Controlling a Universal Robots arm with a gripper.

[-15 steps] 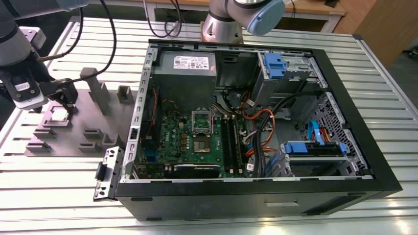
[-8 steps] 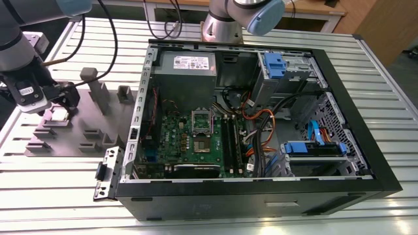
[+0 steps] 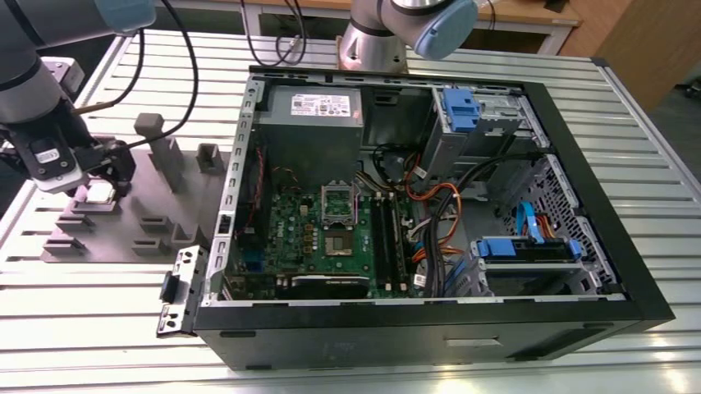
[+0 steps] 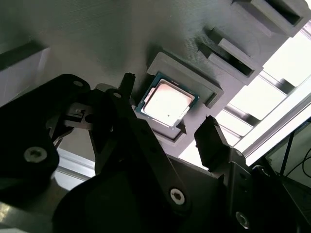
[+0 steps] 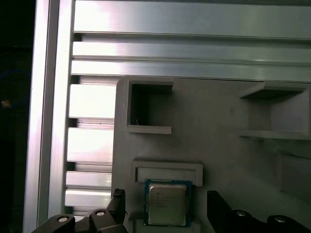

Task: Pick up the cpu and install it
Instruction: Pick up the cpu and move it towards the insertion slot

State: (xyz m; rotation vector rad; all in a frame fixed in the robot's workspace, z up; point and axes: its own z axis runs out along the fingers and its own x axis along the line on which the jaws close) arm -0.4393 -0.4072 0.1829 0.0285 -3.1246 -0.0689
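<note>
The cpu [image 5: 166, 203], a small square chip with a silvery top, lies flat in a raised holder on the grey fixture tray [image 3: 121, 215], at the exterior view's left. In the second wrist view the cpu [image 4: 167, 102] sits between my two black fingertips. My gripper [image 4: 167, 106] hovers open just above it, one fingertip [image 4: 127, 82] on each side, not touching. In the exterior view the gripper [image 3: 101, 187] hangs over the cpu [image 3: 98, 193]. The silver socket frame [image 3: 338, 203] stands on the green motherboard [image 3: 328, 238] inside the case.
The open black computer case [image 3: 438, 222] lies on its side on the slatted metal table [image 3: 646, 164], with cables, blue drive bays and a grey power supply [image 3: 312, 115] inside. Upright posts [image 3: 164, 152] rise from the fixture tray beside my arm.
</note>
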